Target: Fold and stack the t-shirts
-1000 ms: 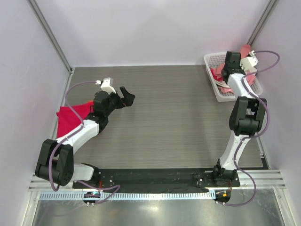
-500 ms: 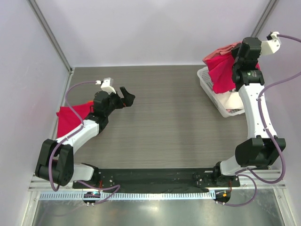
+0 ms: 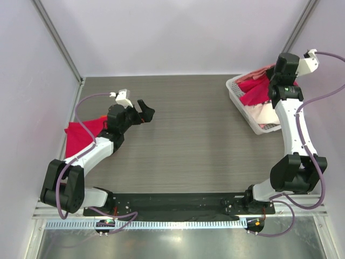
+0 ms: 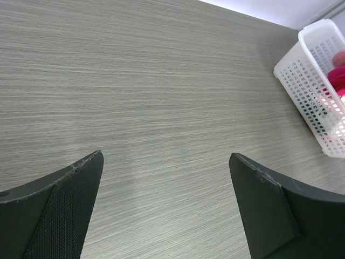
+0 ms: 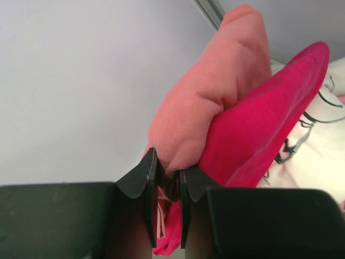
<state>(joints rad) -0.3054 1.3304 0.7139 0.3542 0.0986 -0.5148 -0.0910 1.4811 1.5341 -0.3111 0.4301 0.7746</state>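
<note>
My right gripper (image 3: 276, 77) is raised over the white mesh basket (image 3: 235, 96) at the far right. It is shut on a bunch of the salmon-pink t-shirt (image 3: 261, 72), with a crimson-red t-shirt (image 3: 254, 90) caught beside it. In the right wrist view the fingers (image 5: 168, 167) pinch the salmon cloth (image 5: 210, 102), and the crimson cloth (image 5: 259, 135) hangs against it. A second crimson t-shirt (image 3: 81, 134) lies folded at the table's left edge. My left gripper (image 3: 145, 112) is open and empty, just right of it above bare table (image 4: 166, 156).
The basket sits askew at the back right and shows at the right of the left wrist view (image 4: 307, 81). It holds pale cloth with black print (image 3: 267, 113), also seen in the right wrist view (image 5: 318, 151). Walls stand close on both sides.
My right arm rose from inside the basket, pulling salmon and crimson cloth up, then dropped a little. The basket shifted and turned. The left arm has not moved.
</note>
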